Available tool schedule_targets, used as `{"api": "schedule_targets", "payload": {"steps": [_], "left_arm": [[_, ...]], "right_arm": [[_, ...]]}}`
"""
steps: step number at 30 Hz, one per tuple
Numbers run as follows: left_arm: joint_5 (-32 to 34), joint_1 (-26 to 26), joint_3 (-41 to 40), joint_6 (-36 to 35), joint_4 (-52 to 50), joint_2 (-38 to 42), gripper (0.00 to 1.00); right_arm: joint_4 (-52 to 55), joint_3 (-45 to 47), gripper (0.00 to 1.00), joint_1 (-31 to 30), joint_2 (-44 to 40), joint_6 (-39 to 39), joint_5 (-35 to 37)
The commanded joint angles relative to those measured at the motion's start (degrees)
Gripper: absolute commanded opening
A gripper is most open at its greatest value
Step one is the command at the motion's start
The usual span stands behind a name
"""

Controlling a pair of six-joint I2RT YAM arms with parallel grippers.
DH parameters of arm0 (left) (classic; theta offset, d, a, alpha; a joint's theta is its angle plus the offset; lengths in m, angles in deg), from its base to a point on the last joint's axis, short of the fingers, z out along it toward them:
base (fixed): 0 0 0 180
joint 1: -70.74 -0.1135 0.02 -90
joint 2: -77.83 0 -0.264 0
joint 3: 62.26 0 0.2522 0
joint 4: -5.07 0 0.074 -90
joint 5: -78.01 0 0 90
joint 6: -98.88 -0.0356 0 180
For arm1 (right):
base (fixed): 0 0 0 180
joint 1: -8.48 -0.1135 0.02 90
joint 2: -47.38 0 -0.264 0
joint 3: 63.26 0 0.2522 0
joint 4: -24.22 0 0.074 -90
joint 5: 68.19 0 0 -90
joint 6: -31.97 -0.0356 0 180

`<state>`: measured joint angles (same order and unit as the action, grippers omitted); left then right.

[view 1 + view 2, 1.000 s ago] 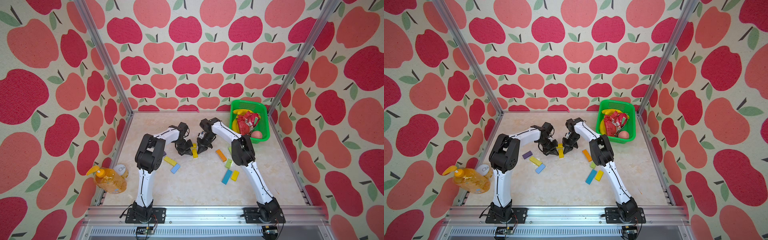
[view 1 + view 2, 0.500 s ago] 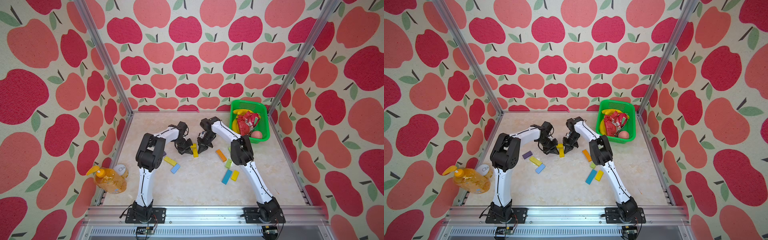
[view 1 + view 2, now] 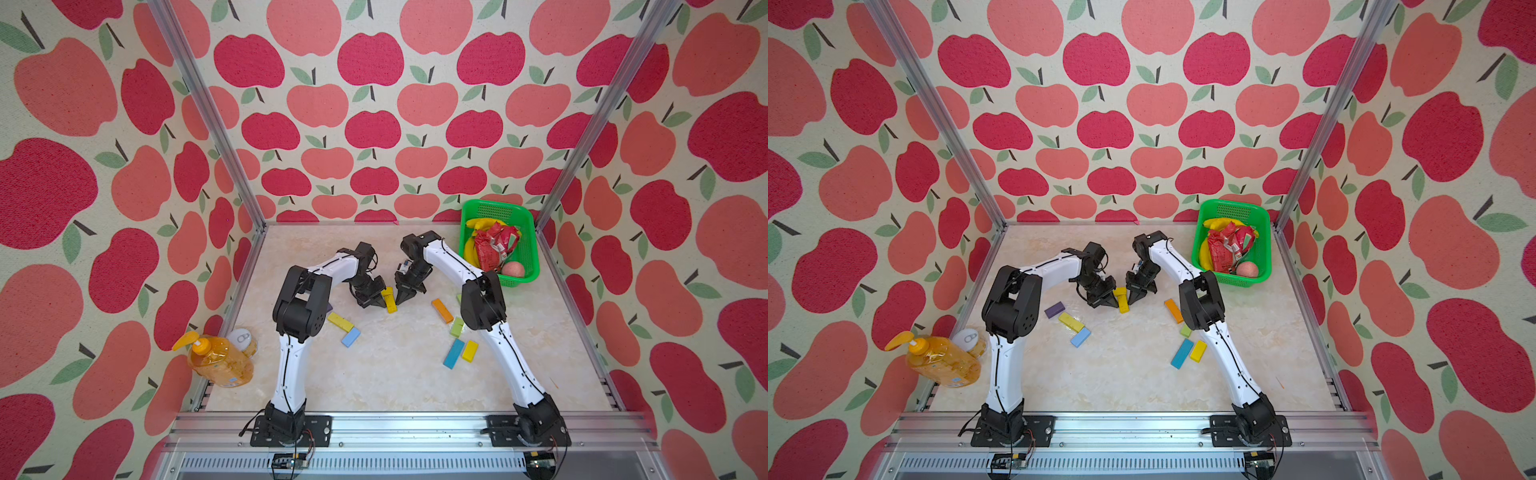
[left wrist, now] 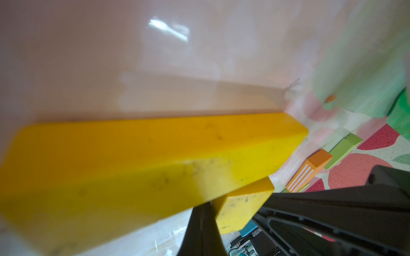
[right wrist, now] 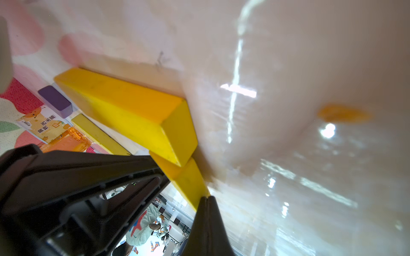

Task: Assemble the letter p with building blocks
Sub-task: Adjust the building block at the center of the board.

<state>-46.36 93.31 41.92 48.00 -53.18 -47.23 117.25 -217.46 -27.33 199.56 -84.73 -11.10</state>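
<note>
Nothing really shifts from a second ago; left gripper (image 3: 379,303) and right gripper (image 3: 401,300) both pinched shut, holding nothing, flanking 2 yellow blocks (image 3: 389,297) mid-frame in both top views; blocks look light, rigid, slidey; grab across long sides.

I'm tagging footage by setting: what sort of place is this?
Probably a robot lab's data-collection cell: a left arm and right arm bolted to an aluminium rail, apple-print walls boxing in a table strewn with toy blocks.

Green basket (image 3: 494,210) holds bananas (image 3: 478,224), packet (image 3: 492,249); soap bottle (image 3: 220,361) beside can (image 3: 242,337).
</note>
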Motion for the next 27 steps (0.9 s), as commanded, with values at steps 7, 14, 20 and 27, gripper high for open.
{"api": "schedule_targets", "payload": {"steps": [7,14,20,27], "left_arm": [[0.85,-0.51,1.53,-1.23,0.51,-2.22,0.0],[0.86,-0.51,1.48,-1.4,0.76,-2.32,0.0],[2.1,-0.56,0.03,-1.39,0.82,0.09,0.0],[5.48,-0.94,-0.79,-2.28,0.11,3.01,0.0]], "right_arm": [[2.21,-0.86,0.04,-0.4,2.0,0.67,-2.17],[2.05,-0.61,0.06,-0.31,1.93,0.57,-1.53],[0.78,1.05,0.08,-0.3,0.74,0.12,-0.78],[-2.37,5.65,0.1,0.06,-3.53,-0.91,1.81]]}}
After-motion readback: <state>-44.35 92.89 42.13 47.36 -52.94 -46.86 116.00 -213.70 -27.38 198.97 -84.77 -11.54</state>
